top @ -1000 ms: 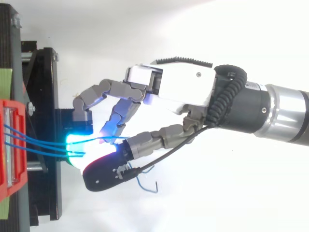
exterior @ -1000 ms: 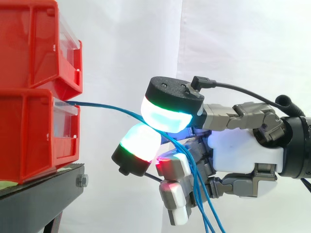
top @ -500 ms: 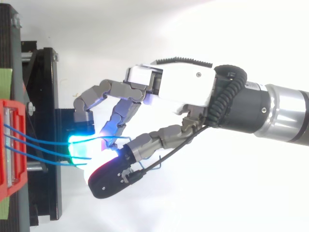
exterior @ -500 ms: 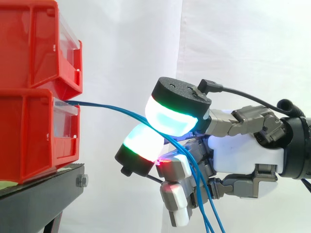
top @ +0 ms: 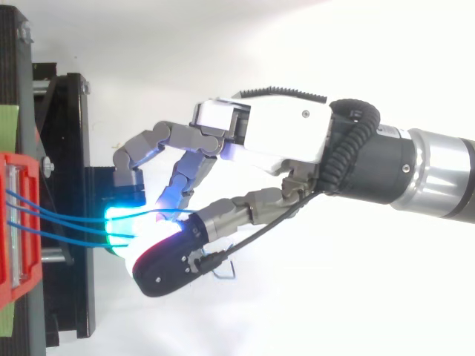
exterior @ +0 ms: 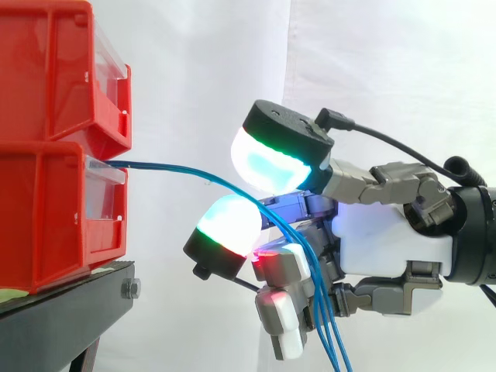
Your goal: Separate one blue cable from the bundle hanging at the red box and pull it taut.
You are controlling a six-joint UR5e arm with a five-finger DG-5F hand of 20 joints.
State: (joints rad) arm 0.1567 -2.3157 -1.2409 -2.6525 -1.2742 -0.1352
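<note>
Three blue cables (exterior: 167, 167) run from the lower of two stacked red bins (exterior: 54, 209), at 9 o'clock, into the robot hand (exterior: 387, 240), whose curled fingers enclose them; they drop toward 6 o'clock.

A white curtain (exterior: 372, 70) hangs behind the black stand (exterior: 70, 310), brightly and evenly lit. One vertical fold (exterior: 290, 77) runs down it to the right of the stand. A bolt (exterior: 130, 289) sits at the stand's front corner, and a pale green strip (top: 9, 126) lies along its top.
</note>
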